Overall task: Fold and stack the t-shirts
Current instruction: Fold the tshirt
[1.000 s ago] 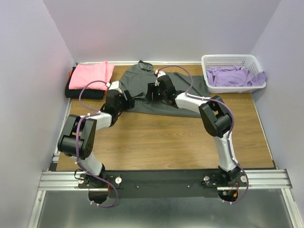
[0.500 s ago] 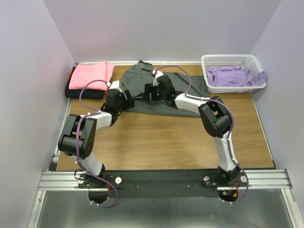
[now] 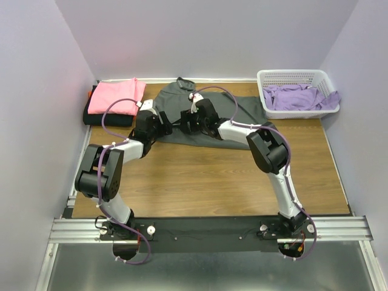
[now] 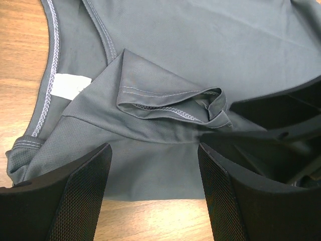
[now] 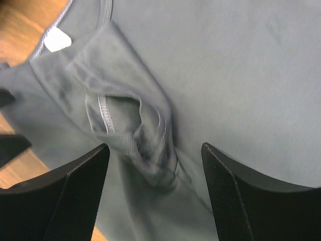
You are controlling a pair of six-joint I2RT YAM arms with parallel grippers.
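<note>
A dark charcoal grey t-shirt (image 3: 171,97) lies spread flat at the back middle of the table. Both grippers hover over its near left part, facing each other a short way apart. My left gripper (image 3: 164,124) is open above the shirt near its collar, with a folded sleeve (image 4: 165,100) just beyond its fingertips. My right gripper (image 3: 184,121) is open over the same crumpled sleeve (image 5: 135,135), holding nothing. A folded bright pink t-shirt (image 3: 115,96) rests on a folded black one (image 3: 100,118) at the back left. Lavender t-shirts (image 3: 297,97) fill the basket.
A white lattice basket (image 3: 295,77) stands at the back right corner, with purple cloth hanging over its right rim. Walls close in the table on three sides. Bare wood (image 3: 206,182) stretches between the grey shirt and the arm bases.
My right gripper has opened wider and moved left toward the left gripper, leaving the sleeve lying on the shirt. The left gripper shifted slightly back and stayed open.
</note>
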